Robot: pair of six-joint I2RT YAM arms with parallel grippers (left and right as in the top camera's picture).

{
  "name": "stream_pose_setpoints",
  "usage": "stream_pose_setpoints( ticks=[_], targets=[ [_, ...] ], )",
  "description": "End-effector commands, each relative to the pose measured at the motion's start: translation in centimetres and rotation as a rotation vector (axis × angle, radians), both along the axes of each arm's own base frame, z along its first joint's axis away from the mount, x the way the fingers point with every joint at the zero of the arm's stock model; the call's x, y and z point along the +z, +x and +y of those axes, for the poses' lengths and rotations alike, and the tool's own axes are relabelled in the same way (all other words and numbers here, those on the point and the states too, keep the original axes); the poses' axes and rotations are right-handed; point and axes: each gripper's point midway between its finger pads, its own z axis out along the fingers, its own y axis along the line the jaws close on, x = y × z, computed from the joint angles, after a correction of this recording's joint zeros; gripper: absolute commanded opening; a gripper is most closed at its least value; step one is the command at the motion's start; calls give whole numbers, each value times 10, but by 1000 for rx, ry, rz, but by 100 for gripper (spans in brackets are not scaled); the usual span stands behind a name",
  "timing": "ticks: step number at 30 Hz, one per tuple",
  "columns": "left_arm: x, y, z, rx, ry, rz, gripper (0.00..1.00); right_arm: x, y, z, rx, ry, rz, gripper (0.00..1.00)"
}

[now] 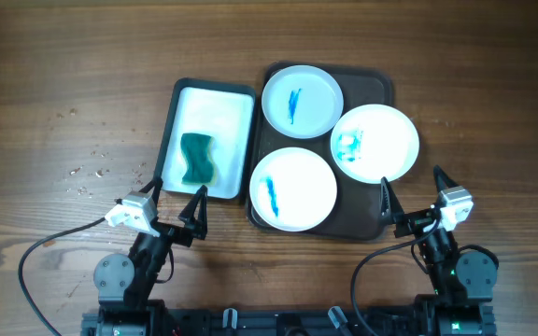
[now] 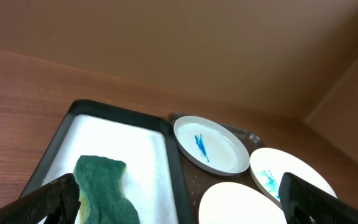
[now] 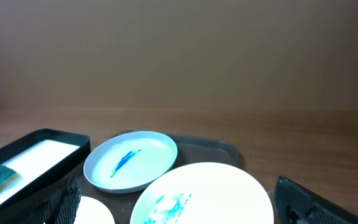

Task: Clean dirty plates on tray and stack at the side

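task status: nothing done yet, so far as i can judge. all three plates sit on the tray (image 1: 370,86), each carrying a blue-teal smear, and there is no stack anywhere on the counter (image 1: 63,84). left to do: wipe all three, then pile them at the side. far plate (image 1: 302,98) lies at the tray's back left, with one slanted streak near its middle. near plate (image 1: 292,189) lies at the front left, with a similar thin streak left of centre. right-hand plate (image 1: 375,142) carries the widest mark, a blotchy patch on its left half. it overhangs the tray's right rim and sits just beside the other two; whether it touches them i cannot tell. the plates themselves are round, shallow, glossy white and equal in size, with strong glare on the right-hand and near ones. sponge (image 1: 196,159), green and wavy-edged, lies in the white-lined tub (image 1: 227,112) just left of the tray, with no tool on it. left tool (image 1: 177,194) hovers by the tub's near edge, fingers spread wide, nothing between them. right tool (image 1: 410,187) hovers by the tray's near right corner, likewise spread wide and empty. judgement: the sponge has to be picked up first, and the left tool is the closer one.
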Motion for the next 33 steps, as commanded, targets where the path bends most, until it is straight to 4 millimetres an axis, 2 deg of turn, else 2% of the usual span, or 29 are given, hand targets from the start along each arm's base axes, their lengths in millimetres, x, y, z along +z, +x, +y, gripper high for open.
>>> stream_pose_setpoints(
  ticks=[1,14,18,22,25,28,33],
  targets=[
    [-2,1,2,11,18,-7,100,2,0,-1,-11,-9,-13,100],
    [-1,-2,-4,-27,9,-8,100,3,-2,7,38,21,-10,100],
    [13,-6,-15,-98,7,-62,100,34,-18,39,243,-4,-132,100],
    [43,-12,-18,-113,-56,-89,100,68,-27,40,249,-9,-154,100],
    [73,-15,-17,-112,-85,-89,100,86,-27,29,177,5,-83,100],
    [90,-11,-16,-100,-87,-13,100,92,-24,24,144,18,47,100],
    [90,9,-16,-84,-97,330,100,97,-12,28,145,158,377,100]
  ],
)
